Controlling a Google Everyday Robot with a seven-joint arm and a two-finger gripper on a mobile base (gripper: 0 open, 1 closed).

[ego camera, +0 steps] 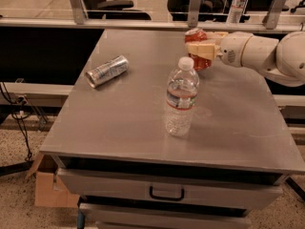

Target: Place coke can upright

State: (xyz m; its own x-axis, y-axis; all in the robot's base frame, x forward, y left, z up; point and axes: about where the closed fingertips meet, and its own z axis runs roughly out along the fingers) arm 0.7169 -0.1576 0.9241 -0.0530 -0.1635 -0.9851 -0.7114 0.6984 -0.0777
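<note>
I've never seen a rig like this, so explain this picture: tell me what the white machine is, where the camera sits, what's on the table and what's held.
One camera took this, looking down across a grey metal table from its front. The white shape coming in from the right is a robot arm. At its tip is the gripper, over the table's far side. Its two cream fingers are closed around the red coke can, holding it roughly upright. A clear water bottle stands near the middle, and a silver-and-blue can lies on its side to the left.
</note>
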